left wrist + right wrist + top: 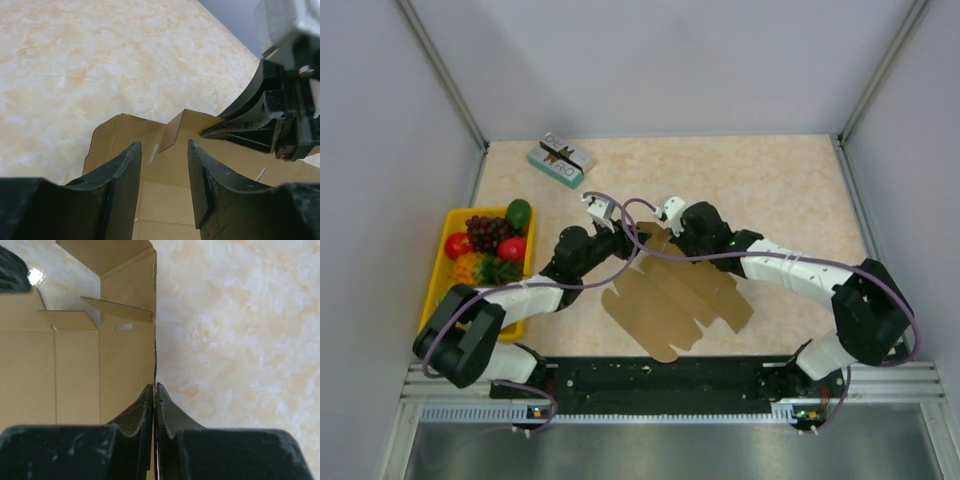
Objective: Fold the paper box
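We note right gripper (154,388) pinching upright wall of paper box (675,300); left gripper (164,146) spread open above flat panel. We'd hold pinch firm, press left beside crease, avoid tearing.

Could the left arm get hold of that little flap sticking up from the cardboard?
Probably yes. The left gripper is open and the raised flap stands just ahead of it with nothing between; the right gripper, shut on the paper box close by, might crowd it.
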You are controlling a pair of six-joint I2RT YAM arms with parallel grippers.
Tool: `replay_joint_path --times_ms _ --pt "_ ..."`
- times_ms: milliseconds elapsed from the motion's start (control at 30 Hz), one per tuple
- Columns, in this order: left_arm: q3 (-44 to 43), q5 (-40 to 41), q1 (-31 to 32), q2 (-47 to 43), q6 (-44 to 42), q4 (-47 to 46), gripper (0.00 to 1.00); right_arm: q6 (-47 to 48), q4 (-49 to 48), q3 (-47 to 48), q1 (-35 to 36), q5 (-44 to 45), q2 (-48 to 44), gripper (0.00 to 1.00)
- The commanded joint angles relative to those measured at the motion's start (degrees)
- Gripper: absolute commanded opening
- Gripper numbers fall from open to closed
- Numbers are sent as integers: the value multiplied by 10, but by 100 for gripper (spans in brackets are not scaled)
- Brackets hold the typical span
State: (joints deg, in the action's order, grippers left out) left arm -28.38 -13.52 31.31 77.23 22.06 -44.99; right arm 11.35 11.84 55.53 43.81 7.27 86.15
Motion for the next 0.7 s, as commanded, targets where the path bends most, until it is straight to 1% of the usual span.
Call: replay_joint_path --times_ms 0,100,167,300,367,467,533,667 --pt "6 -34 7 34 -28 -137 46 -4 -63 -5 8 6 -39 3" --pt "13 -63 9 47 -35 -165 45 -2 -63 -3 9 3 -37 4" --pt "14 -71 10 51 -39 -169 47 -1 -63 -3 7 -1 -40 4" --pt "6 -56 21 63 -56 -164 47 -5 -66 -3 8 -8 -45 4" --pt "-3 -35 26 66 -65 -137 46 -5 -66 -2 8 -11 -48 4" --pt "-22 -6 39 74 -97 -101 43 -7 -66 -2 8 -17 -51 4" --pt "-26 15 43 84 -113 -99 39 -10 -66 -2 7 -23 -54 4" --pt "-12 48 44 85 -111 -132 29 -18 -66 -3 8 -33 -59 5"
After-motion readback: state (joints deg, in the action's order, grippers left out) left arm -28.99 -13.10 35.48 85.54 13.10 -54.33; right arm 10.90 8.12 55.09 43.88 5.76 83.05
